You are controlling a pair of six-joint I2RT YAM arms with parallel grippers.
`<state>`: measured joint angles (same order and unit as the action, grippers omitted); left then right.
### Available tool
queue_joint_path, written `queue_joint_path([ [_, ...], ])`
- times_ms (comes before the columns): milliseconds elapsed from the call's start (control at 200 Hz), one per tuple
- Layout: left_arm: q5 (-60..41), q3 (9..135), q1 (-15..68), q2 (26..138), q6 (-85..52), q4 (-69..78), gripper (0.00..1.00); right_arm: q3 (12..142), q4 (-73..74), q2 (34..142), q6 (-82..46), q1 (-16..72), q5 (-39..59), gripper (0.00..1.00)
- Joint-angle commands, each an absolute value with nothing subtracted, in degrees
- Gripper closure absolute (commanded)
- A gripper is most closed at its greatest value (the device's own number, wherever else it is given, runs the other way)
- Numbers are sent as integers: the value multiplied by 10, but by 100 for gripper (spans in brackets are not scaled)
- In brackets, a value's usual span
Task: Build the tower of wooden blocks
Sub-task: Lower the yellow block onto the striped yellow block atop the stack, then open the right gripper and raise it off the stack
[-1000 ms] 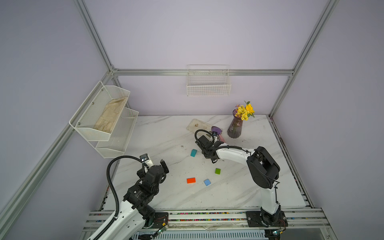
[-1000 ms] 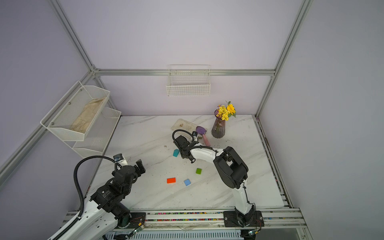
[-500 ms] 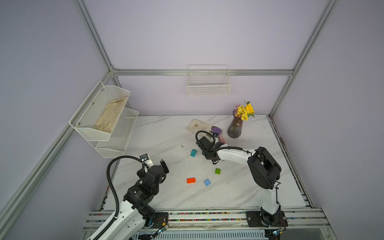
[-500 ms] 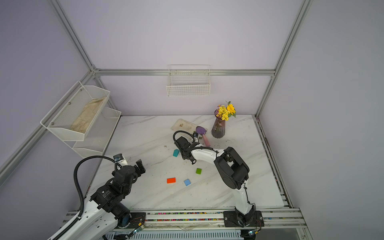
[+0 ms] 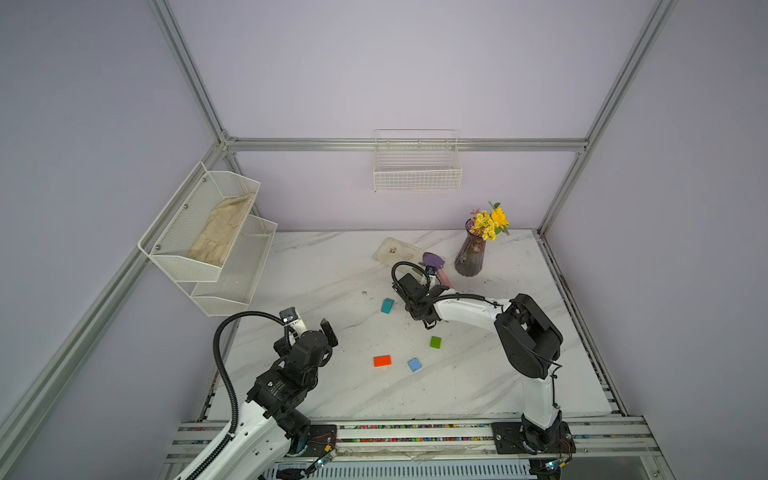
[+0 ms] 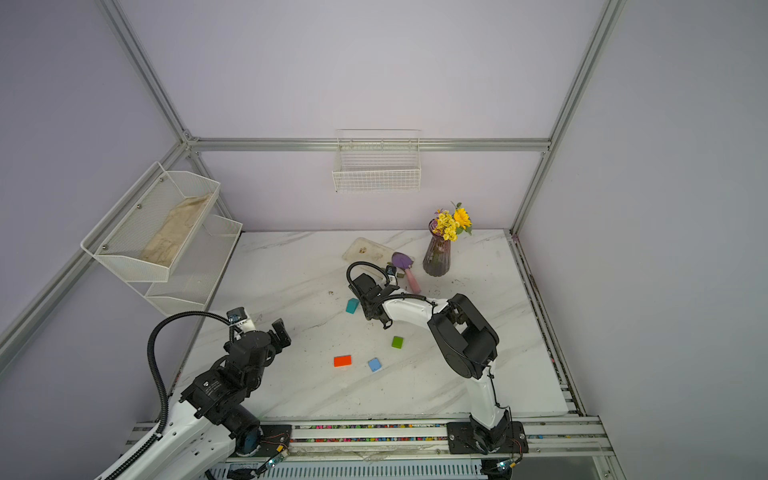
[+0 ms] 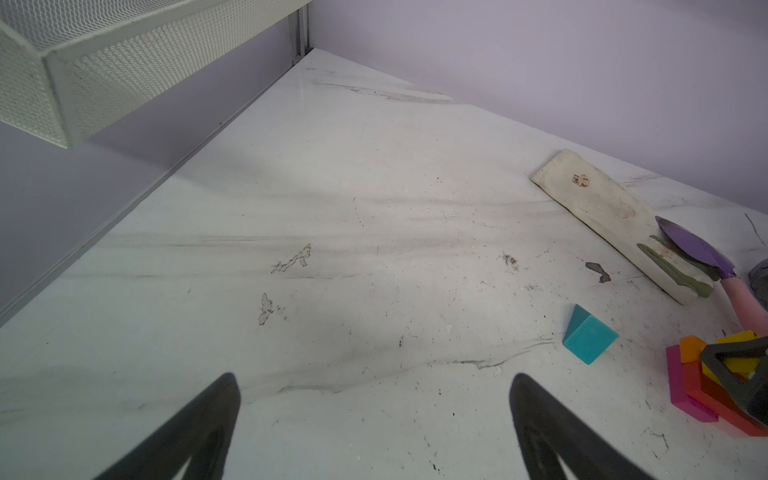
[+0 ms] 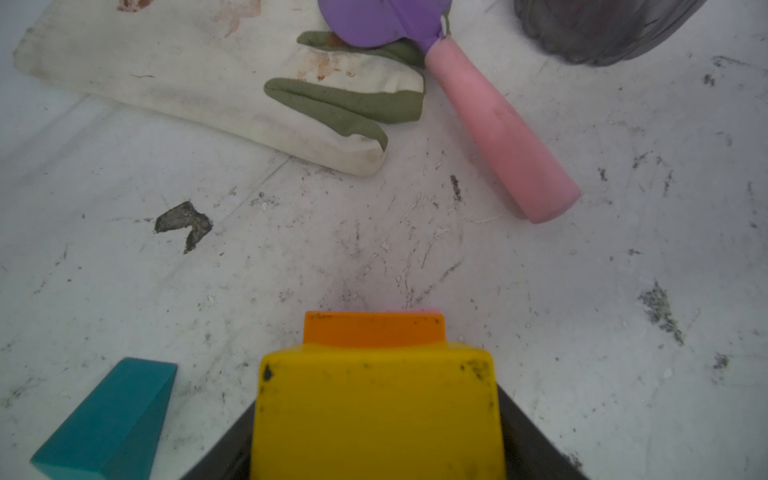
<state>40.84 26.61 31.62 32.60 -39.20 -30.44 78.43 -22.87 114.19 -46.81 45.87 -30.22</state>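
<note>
Pinches a yellow wood block (image 8: 376, 399) with the right claw (image 8: 378, 432), on top of the tower (image 7: 706, 395) of orange, red and pink blocks. Near it, a teal house-shaped wood block (image 8: 108, 419). Holds the left claw (image 7: 374, 378) spread wide above the white marble table (image 7: 332, 166), well apart.

With twelve o'clock toward the back wall in both top views, the tower (image 8: 374, 330) stands in the middle of the table (image 5: 324, 270), its top block (image 8: 376, 415) between the right gripper's (image 8: 376, 405) fingers. A lone block (image 5: 387, 305) lies just beside the tower at nine o'clock. Farther off lie the five o'clock block (image 5: 435, 342), the six o'clock block (image 5: 414, 364) and the seven o'clock block (image 5: 382, 360). The trowel (image 5: 434, 262) lies at one o'clock, its blade on the glove (image 5: 392, 250) at eleven; the vase (image 5: 470, 257) stands at two.
</note>
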Motion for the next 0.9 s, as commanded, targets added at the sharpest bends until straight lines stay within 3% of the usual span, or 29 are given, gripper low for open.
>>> queue_joint_path([
  [0,413,247,315,323,-382,-282,0,777,-229,1121,-467,455,-302,31],
  [680,412,246,315,322,-382,-282,0,765,-216,1112,-457,455,-296,34],
  [895,412,247,315,322,-381,-281,0,756,-217,1097,-458,455,-305,21],
])
